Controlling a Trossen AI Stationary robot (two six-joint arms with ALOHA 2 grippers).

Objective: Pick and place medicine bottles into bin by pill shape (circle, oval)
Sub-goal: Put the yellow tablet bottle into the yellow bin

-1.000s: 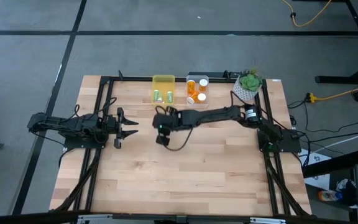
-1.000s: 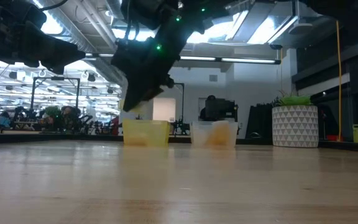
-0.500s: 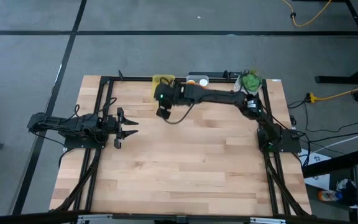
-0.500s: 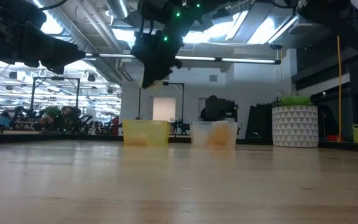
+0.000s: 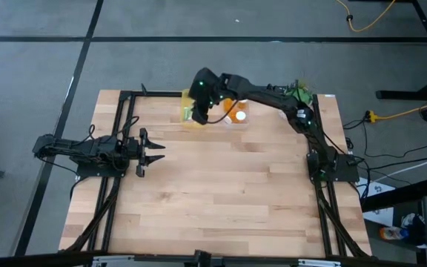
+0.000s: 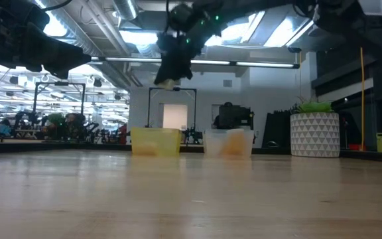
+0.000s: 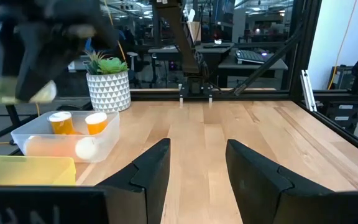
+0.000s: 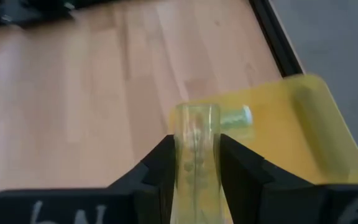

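Overhead, the right gripper is seen stretched across the far side of the table, held above the yellow bin. Its fingers are pressed against a yellow-green medicine bottle, which is pinched between them and held in the air over the bin. From the table-level camera, the same bottle is seen well above the bin, clear of its rim.

1 more yellow-green bottle is visible lying inside the yellow bin, beneath the held one. Just beside the yellow bin stands a clear bin, in which orange bottles with white caps are kept; how many lie there cannot be told.

A potted plant stands at the far right corner of the table. The left gripper is parked near the left edge, well apart from both bins, with its 2 fingers spread and nothing between them.
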